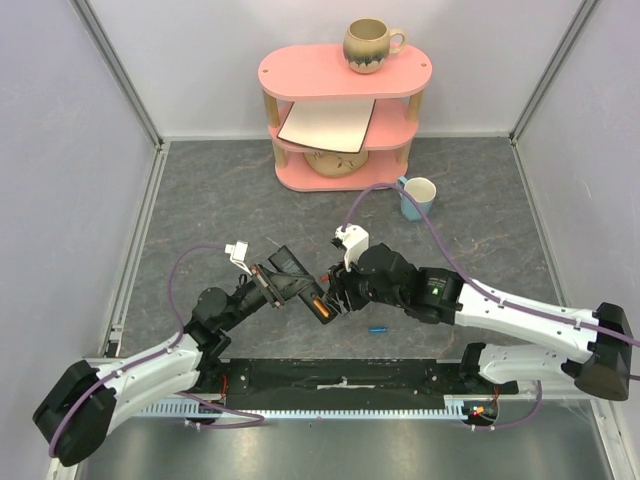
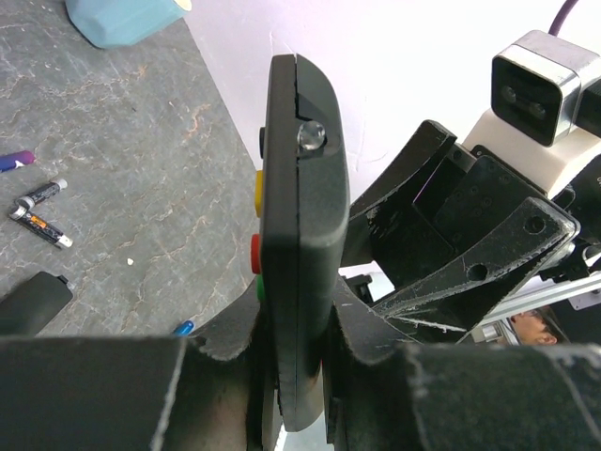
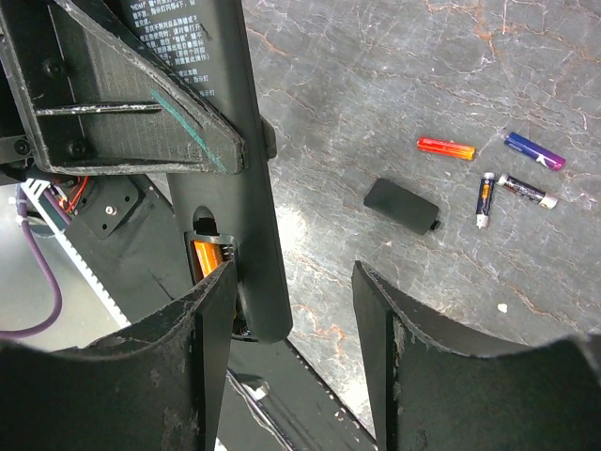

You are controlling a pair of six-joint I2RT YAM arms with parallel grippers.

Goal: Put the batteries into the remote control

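Slim black remote control [image 2: 300, 235] held with its back up above the grey table [image 1: 200, 210].
The left fingers [image 2: 221, 343] clamp its middle, with coloured buttons showing along one face. The right fingers [image 3: 207, 319] stand apart, one clear beside the remote and one over the end where an orange battery [image 3: 207, 256] sits in the open bay. Loose batteries [image 3: 485, 199] and a black cover [image 3: 402, 206] lie on the table, well apart from it.
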